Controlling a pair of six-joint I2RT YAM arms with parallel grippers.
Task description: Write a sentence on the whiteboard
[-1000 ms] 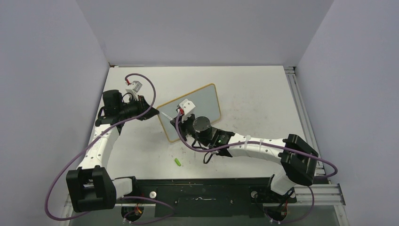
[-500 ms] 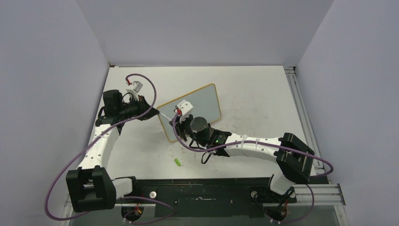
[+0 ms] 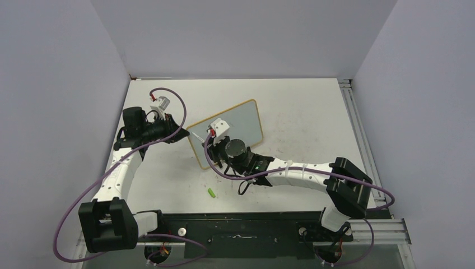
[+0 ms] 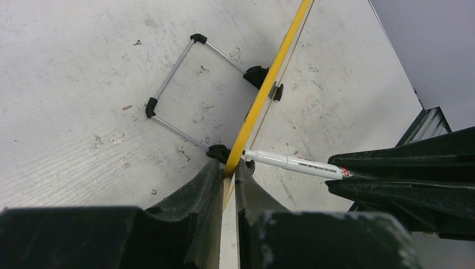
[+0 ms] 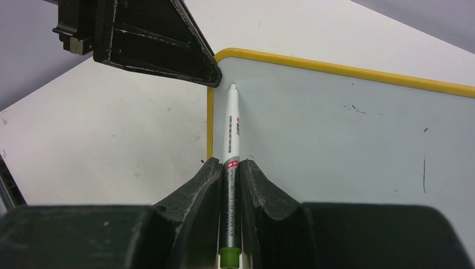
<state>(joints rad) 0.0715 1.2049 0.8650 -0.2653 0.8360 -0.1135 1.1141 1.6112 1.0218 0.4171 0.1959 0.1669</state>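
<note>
**One arm braces the whiteboard while the other brings a marker to its corner**

The left gripper is clamped on the yellow frame at one end of the whiteboard. This looks like a brace, so the board, propped on the wire stand behind it, does not slide or tip under the pen. The right gripper is closed around a white marker, with the barrel in line with its fingers. The tip points at the whiteboard's corner just beside the left gripper, a sensible place to start a line. I cannot tell whether the tip touches the surface. The whiteboard stands tilted on the tabletop between the two arms. Its face shows only a few faint dark specks, so the sentence seems not yet begun. A small green cap lies in front of the whiteboard, well apart from it.
</note>
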